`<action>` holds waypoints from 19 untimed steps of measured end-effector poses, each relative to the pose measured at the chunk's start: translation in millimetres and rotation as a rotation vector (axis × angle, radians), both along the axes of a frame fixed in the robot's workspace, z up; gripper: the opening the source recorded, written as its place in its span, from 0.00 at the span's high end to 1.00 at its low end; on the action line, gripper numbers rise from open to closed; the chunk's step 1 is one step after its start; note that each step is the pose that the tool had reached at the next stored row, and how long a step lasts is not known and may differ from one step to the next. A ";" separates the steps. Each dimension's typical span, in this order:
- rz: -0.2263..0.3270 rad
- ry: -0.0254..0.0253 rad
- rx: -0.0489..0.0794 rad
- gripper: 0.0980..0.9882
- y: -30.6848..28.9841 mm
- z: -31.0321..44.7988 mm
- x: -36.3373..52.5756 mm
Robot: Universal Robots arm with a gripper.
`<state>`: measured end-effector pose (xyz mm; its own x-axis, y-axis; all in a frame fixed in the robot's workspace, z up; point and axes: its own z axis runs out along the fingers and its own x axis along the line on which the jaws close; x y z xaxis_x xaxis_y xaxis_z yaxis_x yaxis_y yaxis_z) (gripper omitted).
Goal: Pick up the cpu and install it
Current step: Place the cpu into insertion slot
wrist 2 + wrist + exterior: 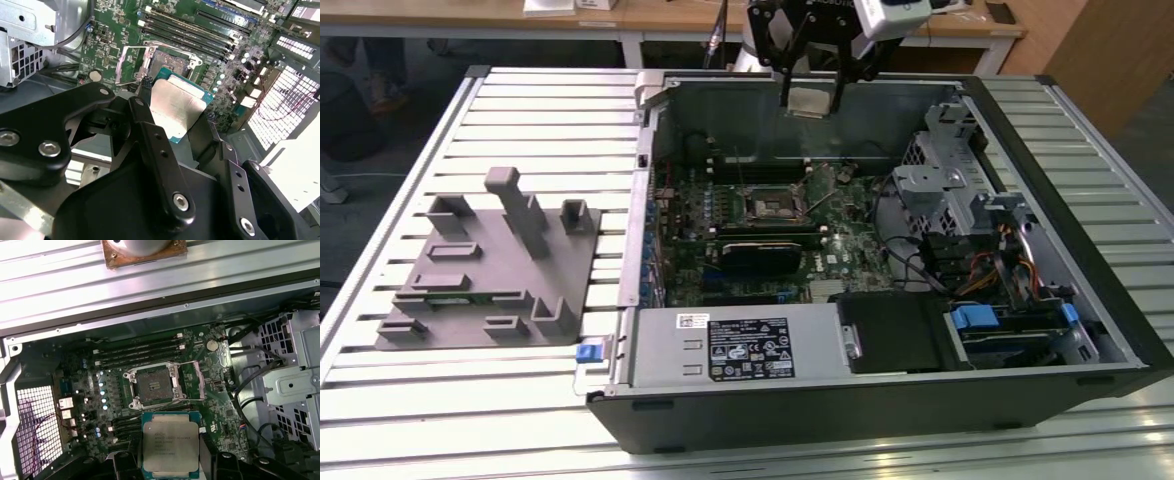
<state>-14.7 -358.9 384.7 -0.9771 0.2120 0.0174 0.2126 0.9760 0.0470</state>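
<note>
My gripper (811, 92) hangs over the back wall of the open computer case, shut on the cpu (809, 102). The cpu is a small flat square chip with a silvery top (170, 440) and a green edge (186, 86). Black fingers (146, 117) press on its two opposite sides. The motherboard socket (771, 207) lies well below and in front of the chip, in the middle of the green board. In both wrist views the socket (152, 386) is uncovered, its metal retention frame (131, 64) swung up. The chip is high above the board and touches nothing.
A grey moulded tray (487, 270) with upright posts lies on the slatted table at the exterior view's left. Inside the case, a metal drive cage (958, 180), loose cables (987, 270) and a power supply (740, 345) surround the board. Memory slots (137, 351) flank the socket.
</note>
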 end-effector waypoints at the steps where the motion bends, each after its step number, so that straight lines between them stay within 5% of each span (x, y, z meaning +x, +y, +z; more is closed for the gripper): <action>1: -0.002 0.0000 0.000 0.50 0.0 0.0 0.0; 19: -0.046 0.0000 0.000 0.50 0.0 0.0 0.0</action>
